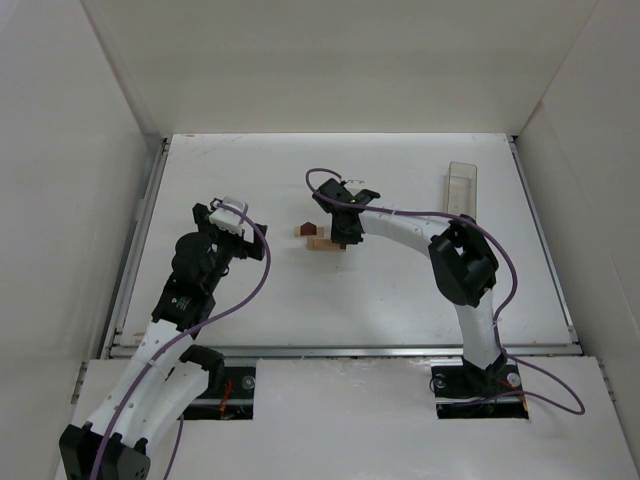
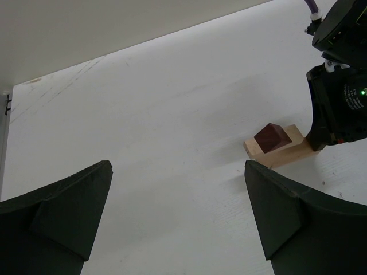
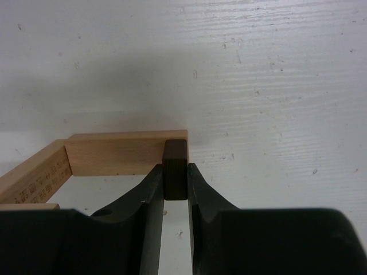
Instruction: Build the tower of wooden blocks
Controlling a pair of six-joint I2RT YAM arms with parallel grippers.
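Left gripper (image 2: pixel 178 169) hangs wide apart and empty, standing by, roof piece (image 2: pixel 272 137) on a tan bar (image 2: pixel 287 152) ahead to its right. Right gripper (image 3: pixel 175 182) is clamped on a dark block (image 3: pixel 175 154), holding it against the tan bars (image 3: pixel 114 152) just beyond its fingertips, probably seating it.

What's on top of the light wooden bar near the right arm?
A dark roof-shaped block sits on the tan bar. The right fingers, holding a small dark block, cover the bar's far end in the left wrist view, hiding anything there.
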